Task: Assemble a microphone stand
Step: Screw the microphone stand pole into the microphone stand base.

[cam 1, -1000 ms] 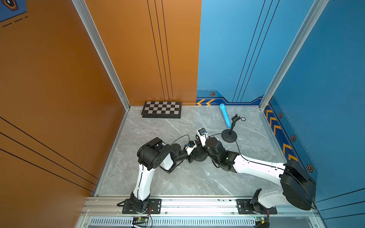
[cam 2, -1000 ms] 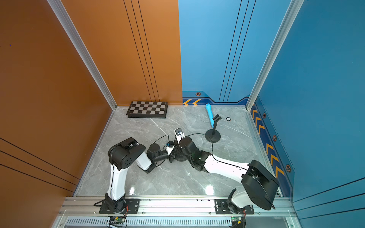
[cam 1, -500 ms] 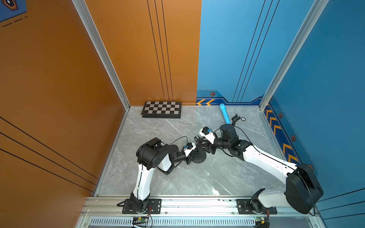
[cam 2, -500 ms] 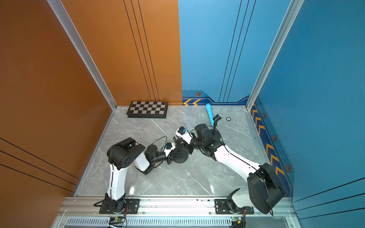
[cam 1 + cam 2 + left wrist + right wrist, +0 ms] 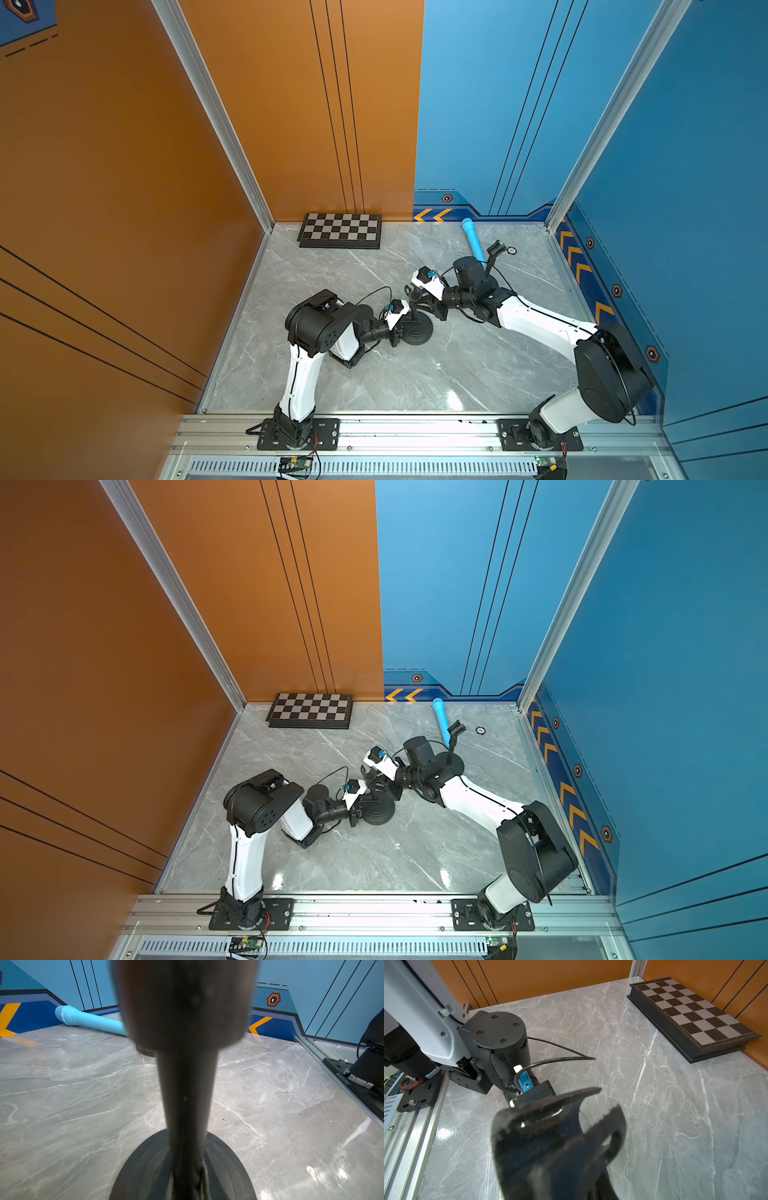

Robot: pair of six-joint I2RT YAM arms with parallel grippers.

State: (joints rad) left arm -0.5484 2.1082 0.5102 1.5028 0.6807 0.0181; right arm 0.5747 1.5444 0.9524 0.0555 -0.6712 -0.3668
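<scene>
Stand base (image 5: 419,332), round and black, sat at the middle of the bench (image 5: 395,382), its pole (image 5: 187,1095) clamped low by the closed left gripper (image 5: 405,328). Right gripper (image 5: 422,301) was closed on the clip (image 5: 560,1136) at the pole's top. Beyond lay a blue microphone (image 5: 473,239) and a chessboard (image 5: 340,230), both near the back wall.

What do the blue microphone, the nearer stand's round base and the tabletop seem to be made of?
Blue microphone: probably plastic; smooth, even sky-blue, soft sheen, meshed tip.
Round base: matte black, concentric ridges; rubber or coated metal, unclear.
Tabletop: glossy grey veined slab mirroring lights; marble or marble-look laminate.
</scene>
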